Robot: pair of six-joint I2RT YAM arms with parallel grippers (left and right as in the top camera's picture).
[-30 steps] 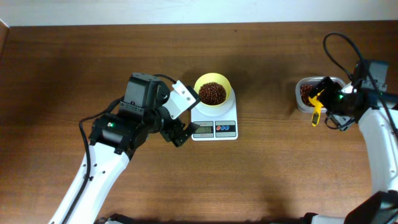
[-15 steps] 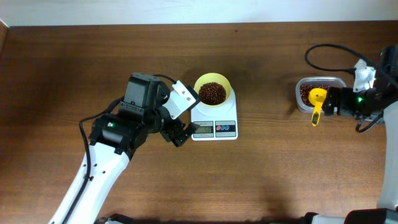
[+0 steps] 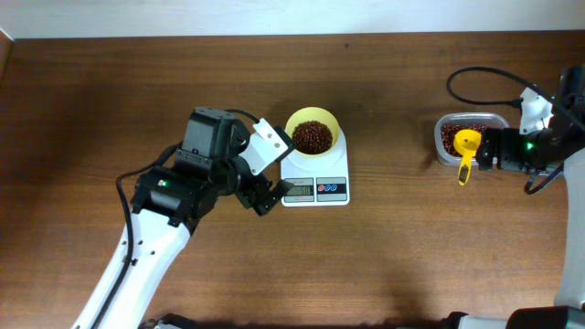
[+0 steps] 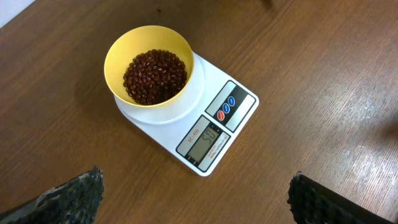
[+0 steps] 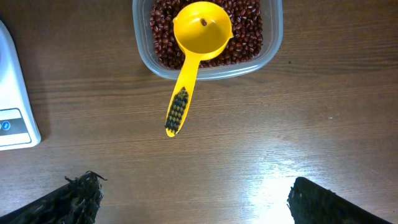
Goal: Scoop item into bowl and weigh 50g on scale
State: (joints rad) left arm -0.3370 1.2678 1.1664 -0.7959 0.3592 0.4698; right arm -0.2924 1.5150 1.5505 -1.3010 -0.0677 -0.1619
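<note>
The pale yellow bowl [image 3: 313, 131] sits on the white scale [image 3: 315, 178] and holds a heap of red-brown beans [image 3: 312, 137]. In the left wrist view, bowl [image 4: 118, 50], beans [image 4: 155, 76] and scale [image 4: 208, 68] lie ahead of my open left gripper [image 4: 194, 180], which is empty. In the overhead view that gripper [image 3: 268, 196] hovers just left of the scale's display. My right gripper [image 3: 484, 151] is open and empty, just right of the yellow scoop [image 3: 467, 151]. The scoop's cup [image 5: 202, 28] rests on beans in the clear tub [image 5: 273, 43], and its handle [image 5: 180, 106] sticks out over the rim.
The clear tub [image 3: 471, 137] stands at the right of the brown wooden table. A black cable [image 3: 475, 73] loops behind it. The scale's corner [image 5: 12, 93] shows at the left edge of the right wrist view. Bare wood lies between scale and tub.
My right gripper has drawn back to the right, away from the scoop, which now lies free with its cup in the tub. The left arm has not moved.
</note>
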